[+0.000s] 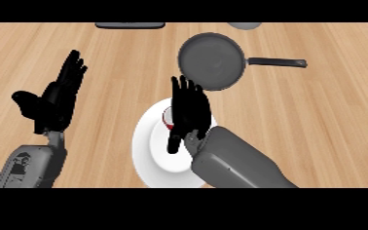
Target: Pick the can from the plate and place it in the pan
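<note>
A white plate (152, 143) lies on the wooden counter at the lower middle. On it stands a can (167, 118), red with a pale top, mostly hidden behind my right hand (189, 111). That hand is over the plate with its fingers straight and pointing away, just right of the can; whether it touches the can I cannot tell. The dark grey pan (211, 60) sits beyond the plate, its black handle (277, 62) pointing right. My left hand (56, 97) rests open at the left, fingers up.
A dark flat object (130, 25) lies at the counter's far edge, left of centre. A grey rounded object (245, 25) shows at the far edge above the pan. Bare wood stretches to the right of the pan and plate.
</note>
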Controlling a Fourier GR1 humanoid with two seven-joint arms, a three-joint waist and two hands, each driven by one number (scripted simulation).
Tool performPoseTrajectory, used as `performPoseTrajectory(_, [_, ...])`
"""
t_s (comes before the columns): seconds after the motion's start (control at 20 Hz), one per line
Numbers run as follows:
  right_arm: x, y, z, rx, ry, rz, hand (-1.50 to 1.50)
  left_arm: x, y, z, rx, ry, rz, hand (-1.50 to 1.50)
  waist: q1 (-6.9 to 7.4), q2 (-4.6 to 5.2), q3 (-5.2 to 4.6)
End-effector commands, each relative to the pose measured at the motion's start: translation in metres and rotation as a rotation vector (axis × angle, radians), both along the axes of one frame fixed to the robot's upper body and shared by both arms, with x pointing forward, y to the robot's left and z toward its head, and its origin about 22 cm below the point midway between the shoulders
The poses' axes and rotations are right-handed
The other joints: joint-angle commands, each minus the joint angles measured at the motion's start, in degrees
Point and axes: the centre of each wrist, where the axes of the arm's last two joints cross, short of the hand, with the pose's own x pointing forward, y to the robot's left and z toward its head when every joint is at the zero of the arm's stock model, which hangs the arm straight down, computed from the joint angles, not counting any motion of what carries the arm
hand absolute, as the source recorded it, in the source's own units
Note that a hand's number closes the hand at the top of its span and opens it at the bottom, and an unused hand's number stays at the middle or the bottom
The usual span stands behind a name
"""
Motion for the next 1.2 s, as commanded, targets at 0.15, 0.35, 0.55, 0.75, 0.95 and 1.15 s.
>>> performPoseTrajectory(0.15, [0.013, 0.002, -0.020, -0.058, 0.088, -0.052, -1.50, 0.003, -0.007, -0.005, -0.003, -0.014, 0.007, 0.00, 0.17, 0.10, 0.01])
performPoseTrajectory(0.35, [0.006, 0.009, -0.020, -0.060, 0.085, -0.042, -1.50, 0.014, 0.012, 0.002, -0.003, -0.004, 0.003, 0.00, -0.02, 0.10, 0.00])
performPoseTrajectory(0.55, [0.031, 0.002, -0.035, -0.118, 0.123, -0.051, -1.50, 0.009, -0.010, -0.004, -0.009, -0.007, -0.001, 0.00, 0.32, 0.21, 0.00])
performPoseTrajectory(0.75, [0.029, 0.006, -0.048, -0.105, 0.128, -0.061, -1.50, 0.002, 0.000, 0.006, 0.026, -0.019, -0.016, 0.00, 1.21, 0.27, 0.02])
performPoseTrajectory(0.95, [0.024, -0.003, -0.062, -0.109, 0.180, -0.037, -1.50, 0.001, 0.002, 0.000, 0.012, -0.007, 0.003, 0.00, 0.34, 0.15, 0.01])
performPoseTrajectory(1.15, [0.008, 0.006, -0.055, -0.083, 0.201, 0.015, 1.50, -0.006, 0.001, -0.008, 0.010, -0.002, 0.003, 0.00, 0.21, 0.05, 0.01])
